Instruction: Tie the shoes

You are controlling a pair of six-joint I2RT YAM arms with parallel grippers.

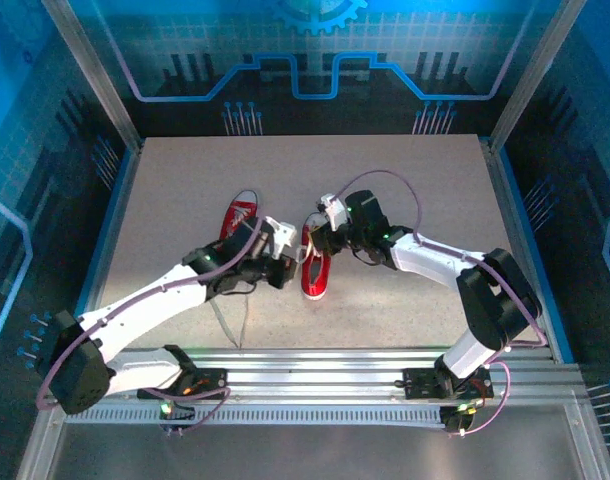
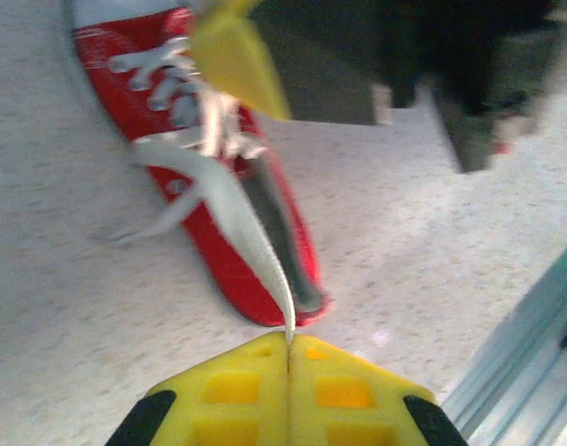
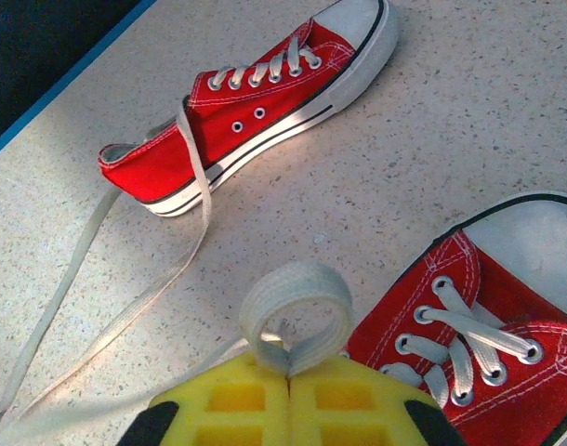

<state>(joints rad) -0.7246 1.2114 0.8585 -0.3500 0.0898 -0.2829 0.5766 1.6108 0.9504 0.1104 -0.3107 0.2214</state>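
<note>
Item 1, left gripper (image 2: 288,342): your yellow fingers are pressed together on a white lace strand (image 2: 251,242), which runs straight from them up to the lacing of the nearer shoe (image 1: 315,275).
Item 2, nearer shoe: red canvas, on the table (image 1: 415,180) between both grippers. Its long axis runs near to far, heel toward the arm bases, toe away.
Item 3, right gripper (image 3: 288,367): fingers closed, pinching a lace loop (image 3: 297,311) beside that shoe's lacing.
Item 4, farther shoe (image 1: 241,212): off to the left. Its white toe cap points toward the far edge, axis slightly tilted, and its laces trail loose on the table.
</note>
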